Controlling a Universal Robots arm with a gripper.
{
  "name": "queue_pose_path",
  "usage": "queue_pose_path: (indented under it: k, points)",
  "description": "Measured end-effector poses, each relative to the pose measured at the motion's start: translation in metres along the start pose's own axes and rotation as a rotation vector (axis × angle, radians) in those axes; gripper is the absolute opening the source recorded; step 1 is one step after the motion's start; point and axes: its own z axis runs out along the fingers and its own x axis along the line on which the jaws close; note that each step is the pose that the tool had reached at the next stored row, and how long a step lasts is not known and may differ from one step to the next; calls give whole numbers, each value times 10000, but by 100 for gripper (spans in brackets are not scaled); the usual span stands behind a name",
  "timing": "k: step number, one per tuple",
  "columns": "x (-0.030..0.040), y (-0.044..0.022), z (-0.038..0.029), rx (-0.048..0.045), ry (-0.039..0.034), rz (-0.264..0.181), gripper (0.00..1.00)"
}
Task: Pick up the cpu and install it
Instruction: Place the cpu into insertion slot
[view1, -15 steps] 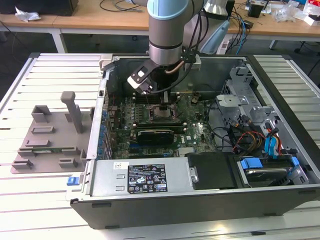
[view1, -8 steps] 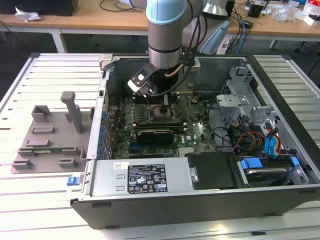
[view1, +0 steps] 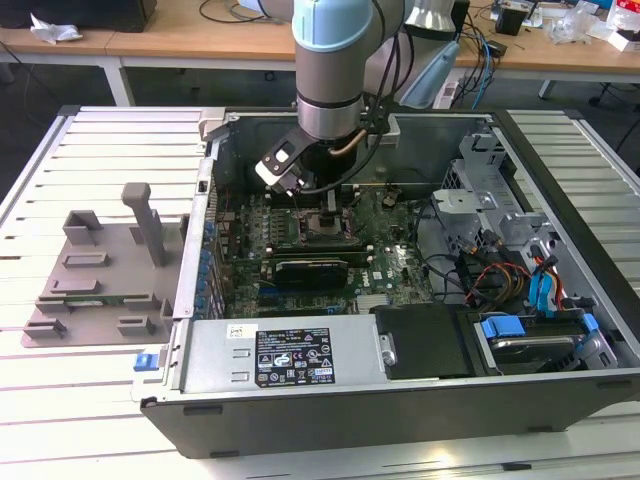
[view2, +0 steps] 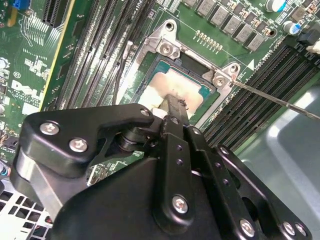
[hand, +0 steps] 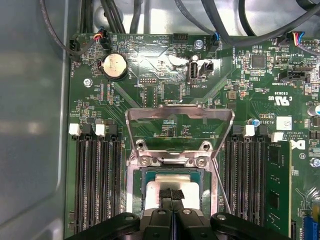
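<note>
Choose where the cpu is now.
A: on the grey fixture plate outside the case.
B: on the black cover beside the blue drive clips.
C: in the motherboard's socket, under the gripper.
C: in the first wrist view the cpu lies pale side up in the socket on the green motherboard, with the gripper directly over it.
</note>
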Motion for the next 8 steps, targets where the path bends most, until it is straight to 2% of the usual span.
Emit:
queue_pose_path:
  k: [6, 8]
  points:
    - [1, 7, -128, 1, -15, -1, 11]
    - [1, 10, -190, 2, -17, -1, 11]
